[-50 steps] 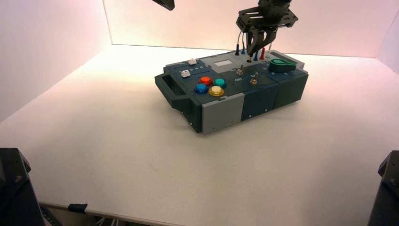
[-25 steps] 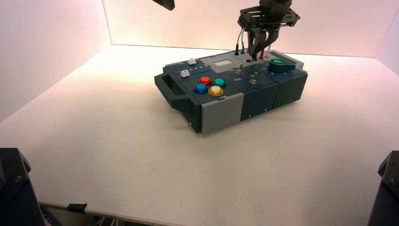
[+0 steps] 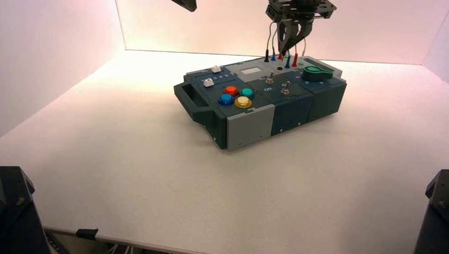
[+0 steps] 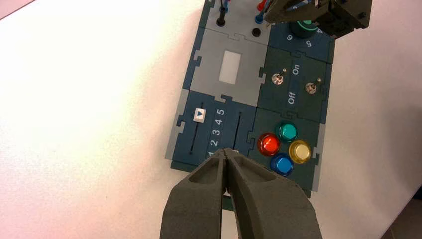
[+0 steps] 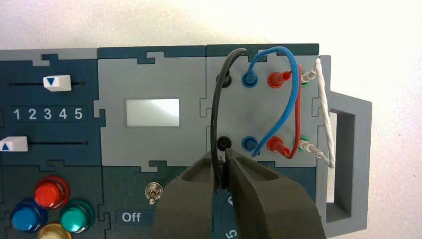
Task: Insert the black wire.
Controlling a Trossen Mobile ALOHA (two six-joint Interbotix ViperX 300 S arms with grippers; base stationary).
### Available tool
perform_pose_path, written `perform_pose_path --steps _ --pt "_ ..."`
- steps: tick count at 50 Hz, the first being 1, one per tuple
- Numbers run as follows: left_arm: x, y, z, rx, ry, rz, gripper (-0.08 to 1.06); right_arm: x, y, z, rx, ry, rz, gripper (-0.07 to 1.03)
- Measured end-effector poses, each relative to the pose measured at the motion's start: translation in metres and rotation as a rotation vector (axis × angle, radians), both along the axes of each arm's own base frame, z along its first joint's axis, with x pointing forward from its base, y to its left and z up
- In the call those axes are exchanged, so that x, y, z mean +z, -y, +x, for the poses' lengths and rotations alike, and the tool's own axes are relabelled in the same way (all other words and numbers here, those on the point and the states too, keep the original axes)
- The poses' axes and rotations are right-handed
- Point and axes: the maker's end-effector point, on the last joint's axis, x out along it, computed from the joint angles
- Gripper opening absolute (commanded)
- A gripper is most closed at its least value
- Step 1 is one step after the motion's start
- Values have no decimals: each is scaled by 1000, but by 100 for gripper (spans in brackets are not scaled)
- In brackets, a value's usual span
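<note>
Farthest left, my left pincer (image 3: 185,4) is hanging idle above the box's far side, its jaws meeting with nothing between them.

Left of my right pincer (image 5: 226,167) and farther from me, one end of the black wire (image 5: 214,109) is sitting in a black socket (image 5: 226,79). From there the dark lead is arching up and back towards me, its long axis running from that far socket to my grip.

My right pincer is closing firmly on the loose end, jaws pressed nearly together, and is hovering over the socket panel. It is the nearer arm by far, so I am judging this to be its job alone. The empty black hole (image 5: 224,144) is lying beneath my tips and slightly left; the coming move is turning on bringing the plug over it, upright, then down.

Just right of my tips, the near blue plug (image 3: 287,62) is standing close enough to be bumped, and the red lead (image 5: 298,109) and white lead (image 5: 324,99) are arching beyond it.

My own jaws are hiding most of the loose plug, so I am not able to tell its tilt. The left pincer is showing only partly from above.
</note>
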Motion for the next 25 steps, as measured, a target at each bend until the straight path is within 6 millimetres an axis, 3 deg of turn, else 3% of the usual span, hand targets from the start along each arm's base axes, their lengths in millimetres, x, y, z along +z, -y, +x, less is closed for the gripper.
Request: perform_pose_path --steps 11,25 --pt "-1 0 0 -1 -1 1 -3 5 -1 3 4 -1 -2 -2" --pt "0 0 0 -2 -1 1 -3 -5 -1 3 11 -38 -17 -2"
